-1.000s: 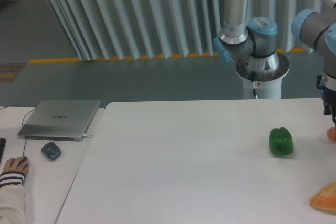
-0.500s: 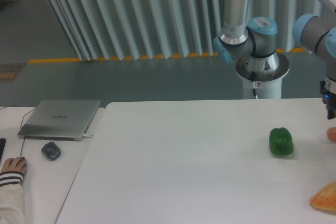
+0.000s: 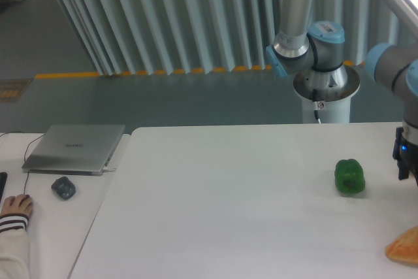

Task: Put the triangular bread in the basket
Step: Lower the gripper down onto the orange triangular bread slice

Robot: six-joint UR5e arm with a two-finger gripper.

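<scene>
The arm descends vertically at the right frame edge; the gripper (image 3: pixel 406 161) is mostly cut off, jaw state indeterminable. The triangular bread (image 3: pixel 403 247) lies below it, apart, on the table (image 3: pixel 228 213).

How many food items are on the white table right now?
2 visible: the green bell pepper at right of centre, and the triangular bread cut off at the bottom-right edge. More may be hidden behind the arm's wrist at the right edge or lie out of frame.

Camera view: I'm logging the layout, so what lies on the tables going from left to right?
Hand → mouse → laptop → green bell pepper → triangular bread, cut off by the right edge.
</scene>
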